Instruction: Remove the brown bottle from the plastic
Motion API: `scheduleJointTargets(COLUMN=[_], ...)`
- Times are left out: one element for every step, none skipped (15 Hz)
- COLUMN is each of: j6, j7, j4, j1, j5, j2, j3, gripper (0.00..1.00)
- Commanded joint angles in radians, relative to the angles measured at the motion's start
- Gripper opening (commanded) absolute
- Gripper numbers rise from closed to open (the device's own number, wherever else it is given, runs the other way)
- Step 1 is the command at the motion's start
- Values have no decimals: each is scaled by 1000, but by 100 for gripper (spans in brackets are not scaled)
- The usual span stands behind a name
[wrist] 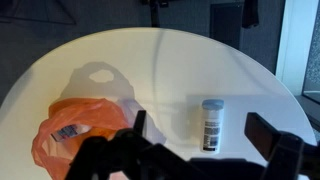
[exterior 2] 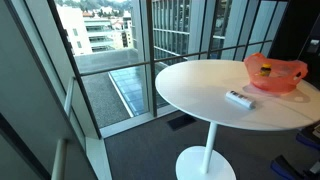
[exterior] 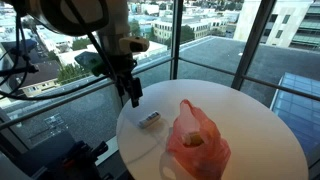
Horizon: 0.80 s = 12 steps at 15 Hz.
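Note:
An orange plastic bag [exterior: 197,148] lies on the round white table [exterior: 255,115]; it shows in both exterior views [exterior 2: 276,73] and at the lower left of the wrist view [wrist: 85,135]. Something brownish with a label [wrist: 67,132] shows inside the bag [exterior: 192,140], mostly hidden by the plastic. My gripper [exterior: 134,98] hangs open and empty above the table's edge, to the side of the bag. In the wrist view its jaws [wrist: 205,140] straddle a white bottle with a blue cap [wrist: 211,124] lying on the table below, not touching it.
The white bottle [exterior: 150,120] [exterior 2: 240,98] lies on its side beside the bag. The table [exterior 2: 200,85] stands on a single pedestal next to floor-to-ceiling glass windows [exterior: 200,40] with metal frames. Its rim is well below the gripper.

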Motion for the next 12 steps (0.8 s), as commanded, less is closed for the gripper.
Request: scheduleJointTargets(j6=[-2,-2,-2,-2,-7,-5,-4,0,1,6,10,20], j7=[3,3,3,3,11,19,22,28,31,39,48,58], j4=[1,1,1,1,17,30,41,56,69,90,108,127], j1=[7,7,7,7,1,-5,-9,-16,-21,-30,-39,-49], j5=[-4,-4,-4,-4,-6,-13,-15,-22,-25,-32,-38,-47], j2=[0,0,0,0,13,24,31,43,53,71,87,104], j3=[-7,-7,-7,-7,-7,-6,-6,-6,-8,-10,-13,-15], gripper=[100,100,100,100,100,100,100,100,100,100,100,100])
